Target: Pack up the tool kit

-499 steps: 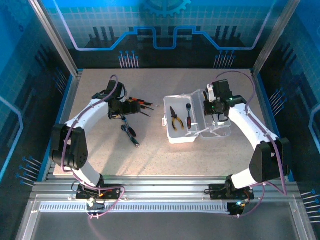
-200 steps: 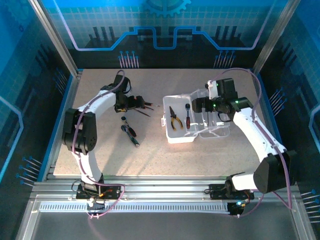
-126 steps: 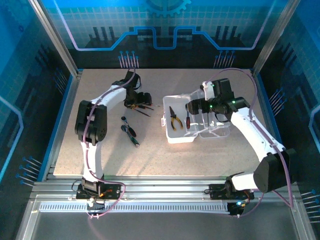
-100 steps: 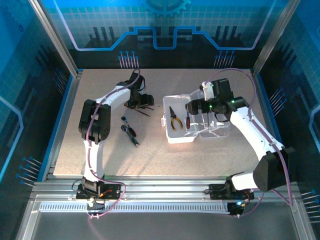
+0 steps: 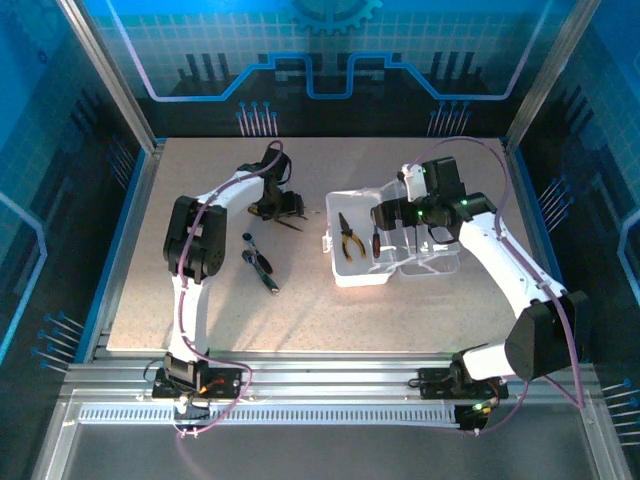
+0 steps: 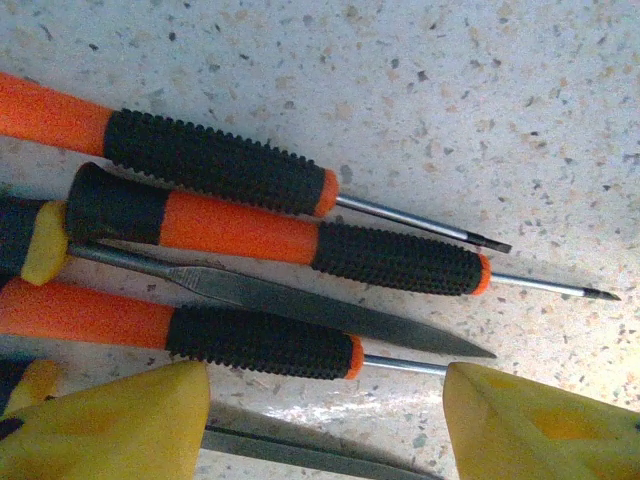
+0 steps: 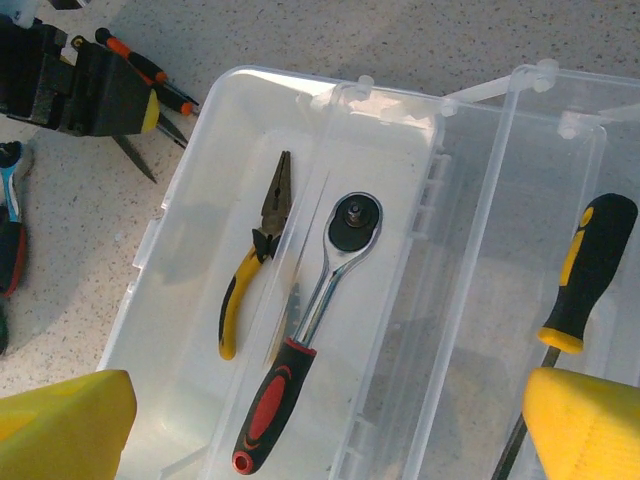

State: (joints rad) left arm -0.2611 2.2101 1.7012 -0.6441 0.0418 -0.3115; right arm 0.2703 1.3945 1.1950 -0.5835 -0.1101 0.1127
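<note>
Your left gripper [image 6: 325,425] is partly open over 3 screwdrivers [image 6: 250,340] lying close together on the table [image 6: 450,100]; they seem light, stiff, apt to roll, so grip 1 at its ribbed black part; right gripper [image 7: 325,430], wide and empty, is above the case [image 7: 185,215].

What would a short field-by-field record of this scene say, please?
case: open, lid folded out beside it
in case: pliers, ratchet
at lid: black-and-yellow screwdriver
on table: three orange-and-black screwdrivers, side by side
left gripper: open, over the screwdrivers
right gripper: open, above the case
</note>
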